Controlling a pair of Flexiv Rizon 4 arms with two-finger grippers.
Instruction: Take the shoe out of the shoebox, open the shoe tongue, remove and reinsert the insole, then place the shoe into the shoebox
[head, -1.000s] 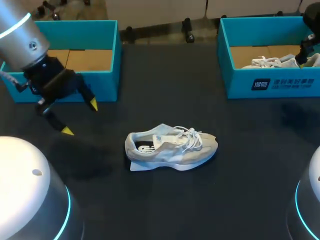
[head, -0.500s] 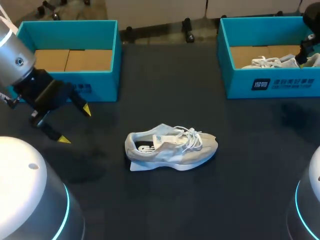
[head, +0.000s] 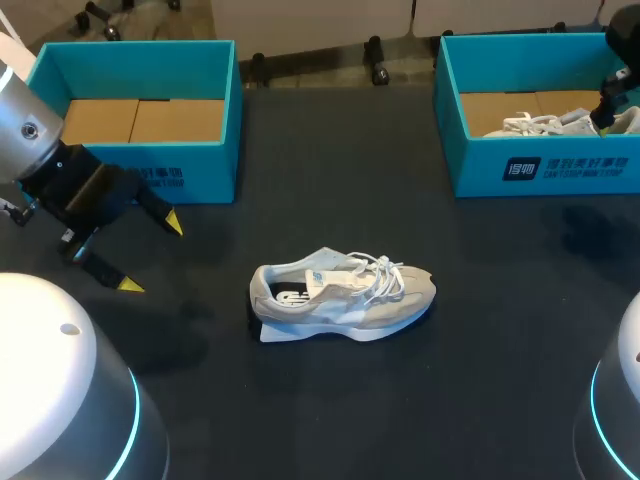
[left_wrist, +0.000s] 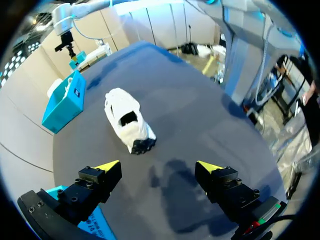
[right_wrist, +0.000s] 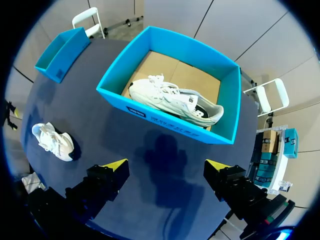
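Note:
A pale grey-white sneaker (head: 340, 295) stands upright in the middle of the dark table, heel toward my left arm, with a flat white piece showing under the heel. My left gripper (head: 151, 254) hangs open and empty well to the left of it, in front of the left shoebox (head: 200, 170). In the left wrist view the sneaker (left_wrist: 127, 126) lies ahead of the open left gripper (left_wrist: 159, 166). My right gripper (right_wrist: 167, 164) is open and empty, high above the table just in front of the right shoebox (right_wrist: 165, 125), which holds a second sneaker (right_wrist: 172, 100).
The left shoebox holds only its cardboard floor. The right shoebox (head: 540, 170) stands at the back right with the second sneaker (head: 540, 124) inside. My two arm bases fill the front corners. Bare table lies around the sneaker.
My left arm has drawn back to the left and slightly toward the front, away from the sneaker, its gripper still open. The sneaker and the right arm have not moved.

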